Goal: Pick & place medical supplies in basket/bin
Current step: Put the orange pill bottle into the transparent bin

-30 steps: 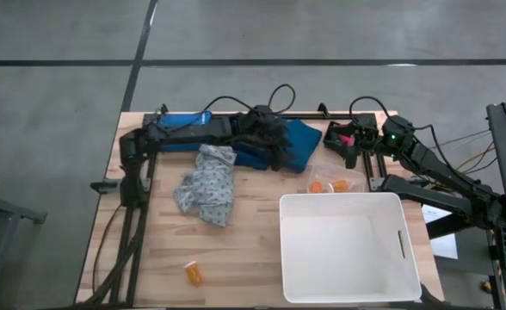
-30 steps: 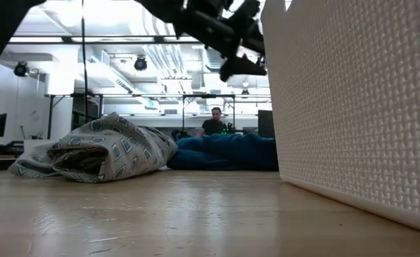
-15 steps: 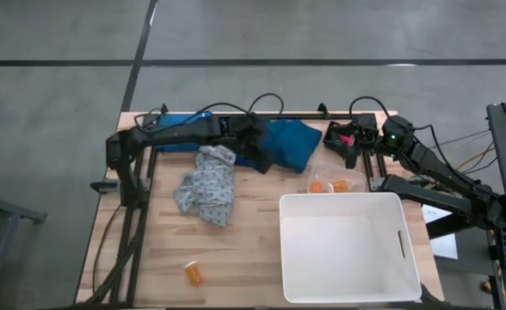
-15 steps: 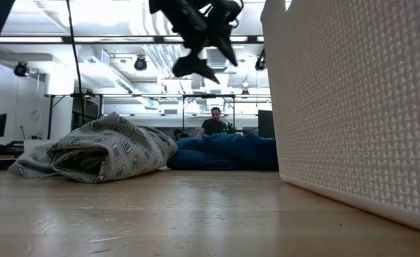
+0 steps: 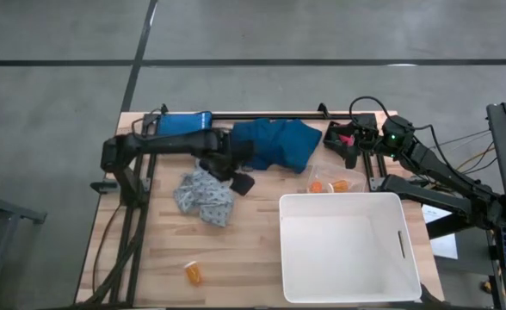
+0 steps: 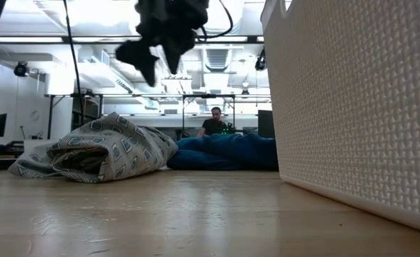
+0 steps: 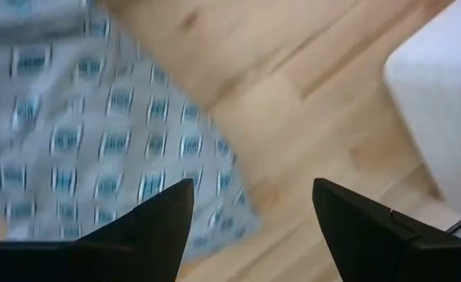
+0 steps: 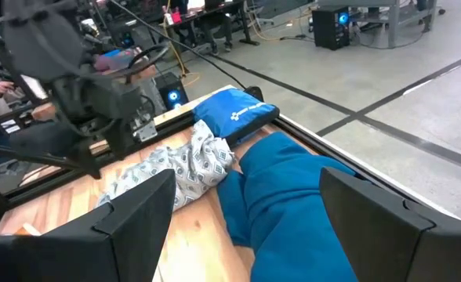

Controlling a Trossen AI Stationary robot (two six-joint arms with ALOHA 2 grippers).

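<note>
Nearest the table's front edge lies one orange pill bottle (image 5: 193, 273); beside it stands the white tub (image 5: 349, 247), with nothing visible inside, so the task appears barely begun. Farther back, the left gripper (image 5: 238, 178) hangs empty, fingers parted, over the patterned garment (image 5: 205, 196). More pill bottles (image 5: 330, 185) lie behind the tub. Farthest lie the teal garment (image 5: 274, 143) and the waiting right gripper (image 5: 349, 145), also parted, empty.

Left gripper (image 5: 238, 181) above patterned garment (image 5: 205, 195)

place: open lab hall | signs: ceiling ducts (image 6: 160, 53) — monitor desks (image 8: 207, 12) — grey concrete floor (image 5: 64, 52)
</note>
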